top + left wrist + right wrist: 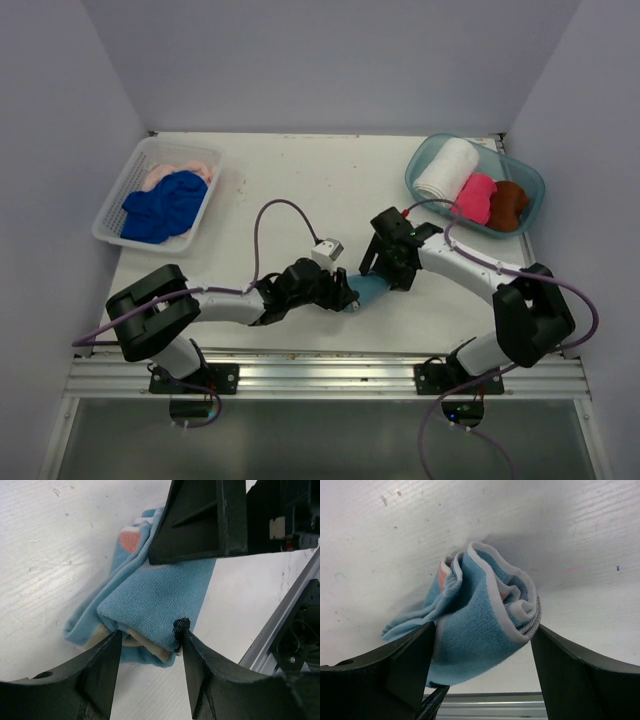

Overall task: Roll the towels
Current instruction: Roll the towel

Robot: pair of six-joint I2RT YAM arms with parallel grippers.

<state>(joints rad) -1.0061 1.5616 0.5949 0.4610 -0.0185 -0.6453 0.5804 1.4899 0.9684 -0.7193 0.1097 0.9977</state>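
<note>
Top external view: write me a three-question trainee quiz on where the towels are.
1. True or false: the white towel lies in the teal tub.
2. Fill in: the royal blue towel lies in the white ____.
3. The light blue towel is: A in the teal tub; B on the table, with the left claw and right claw at it; C held in the air.
Key: 1 true; 2 basket; 3 B.

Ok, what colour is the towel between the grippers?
Light blue towel with a coral-pink print patch; left wrist view shows it best.
</note>
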